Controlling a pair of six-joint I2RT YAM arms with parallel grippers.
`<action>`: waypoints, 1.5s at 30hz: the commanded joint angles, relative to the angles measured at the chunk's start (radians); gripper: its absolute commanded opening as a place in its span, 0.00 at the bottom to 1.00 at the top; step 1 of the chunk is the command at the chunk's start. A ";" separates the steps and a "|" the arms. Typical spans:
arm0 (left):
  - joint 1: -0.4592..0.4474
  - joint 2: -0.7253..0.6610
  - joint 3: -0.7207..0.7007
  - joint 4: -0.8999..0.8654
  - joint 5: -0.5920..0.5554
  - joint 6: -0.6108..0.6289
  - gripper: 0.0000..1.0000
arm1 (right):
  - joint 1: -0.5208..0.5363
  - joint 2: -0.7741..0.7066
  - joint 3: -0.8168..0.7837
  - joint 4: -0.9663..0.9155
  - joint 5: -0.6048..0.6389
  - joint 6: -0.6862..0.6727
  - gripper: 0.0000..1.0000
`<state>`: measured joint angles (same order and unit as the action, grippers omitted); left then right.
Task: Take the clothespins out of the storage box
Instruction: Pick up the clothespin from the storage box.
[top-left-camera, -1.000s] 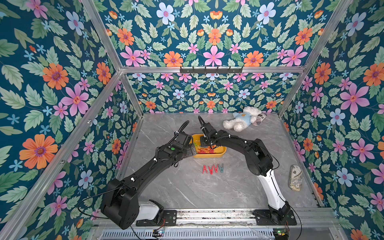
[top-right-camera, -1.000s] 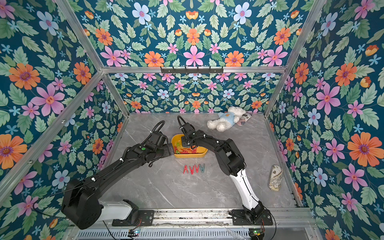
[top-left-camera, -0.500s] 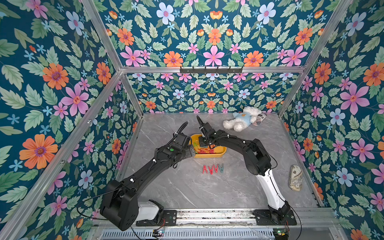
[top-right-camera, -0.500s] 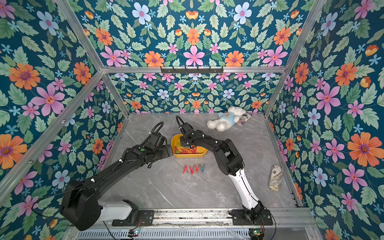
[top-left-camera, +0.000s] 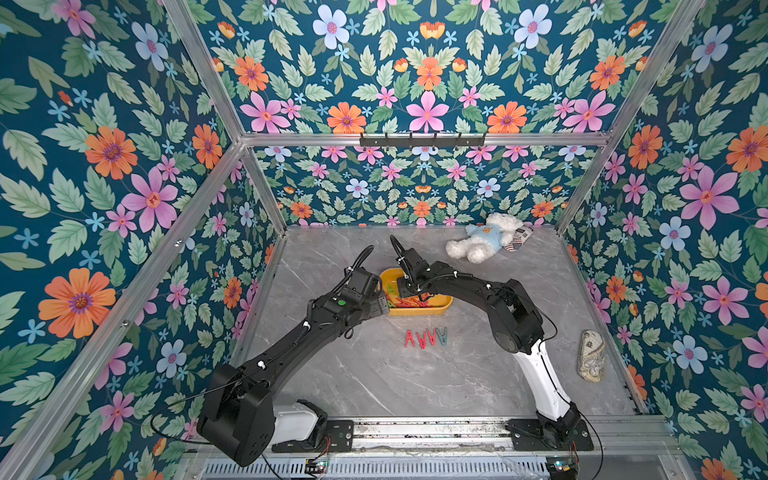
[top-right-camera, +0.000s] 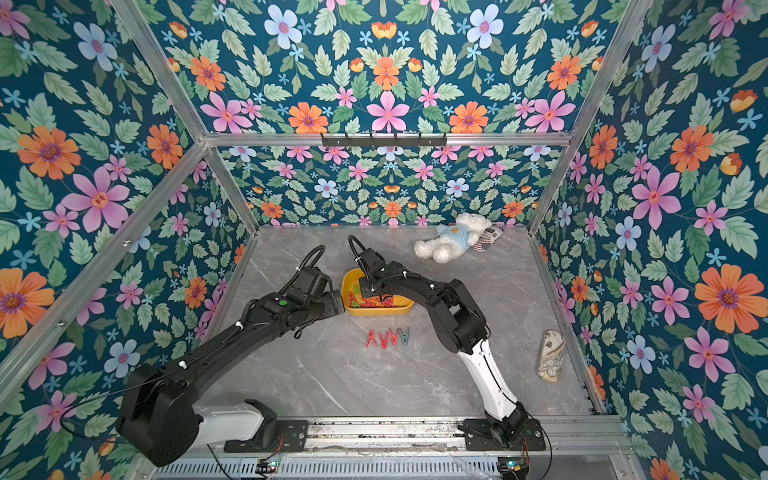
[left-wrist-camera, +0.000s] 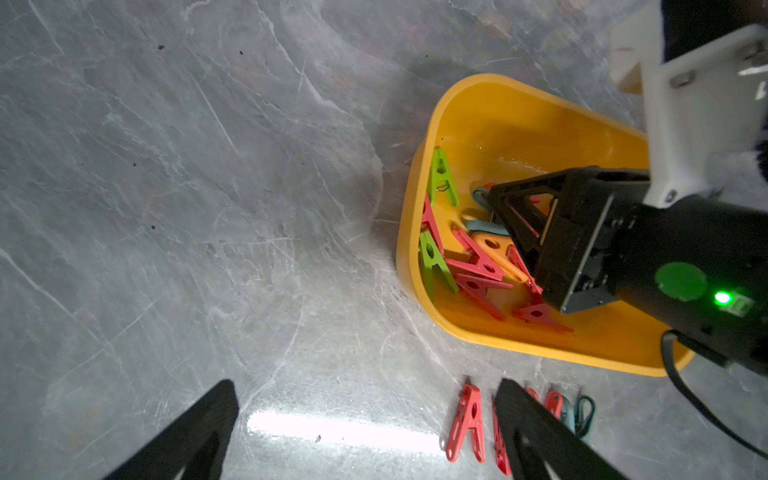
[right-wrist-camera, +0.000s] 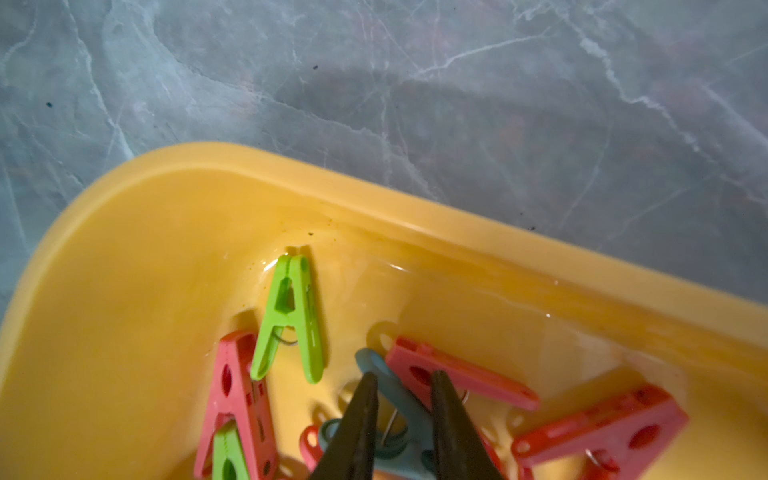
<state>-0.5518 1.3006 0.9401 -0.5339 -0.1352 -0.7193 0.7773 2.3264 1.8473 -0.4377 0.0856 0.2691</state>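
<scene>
The yellow storage box (top-left-camera: 440, 309) (top-right-camera: 399, 311) sits mid-table holding several clothespins (top-left-camera: 405, 300), red, green, orange and grey-blue. My right gripper (right-wrist-camera: 405, 376) reaches down into the box (right-wrist-camera: 166, 166), part open just above a grey-blue clothespin (right-wrist-camera: 370, 361); a green one (right-wrist-camera: 291, 316) lies just beyond. Several clothespins (top-left-camera: 424, 337) (top-right-camera: 387, 337), red ones and a grey-blue one, stand in a row on the table in front of the box. My left gripper (left-wrist-camera: 365, 386) hangs open over bare table beside the box (left-wrist-camera: 415, 199), with a red pin (left-wrist-camera: 466, 424) of the row near one finger.
A white plush bear (top-left-camera: 484, 243) in a blue shirt lies at the back right with a small patterned item (top-left-camera: 517, 240) beside it. A patterned pouch (top-left-camera: 591, 355) lies near the right wall. Floral walls enclose the grey marble table.
My right gripper's jaws have narrowed above the grey-blue clothespin inside the box. Both arms have hardly shifted, and the left gripper has stayed open.
</scene>
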 joint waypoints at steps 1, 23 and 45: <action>0.001 -0.009 -0.003 -0.003 -0.015 -0.012 0.99 | 0.005 0.016 0.011 -0.066 0.009 -0.023 0.27; 0.012 -0.023 -0.014 -0.001 -0.015 -0.008 0.99 | 0.018 -0.013 0.029 -0.067 -0.031 -0.027 0.32; 0.016 -0.024 -0.012 -0.007 -0.015 -0.006 0.99 | 0.017 0.099 0.136 -0.106 0.038 -0.046 0.19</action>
<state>-0.5377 1.2789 0.9245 -0.5320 -0.1364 -0.7265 0.7937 2.4142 1.9713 -0.4984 0.1066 0.2375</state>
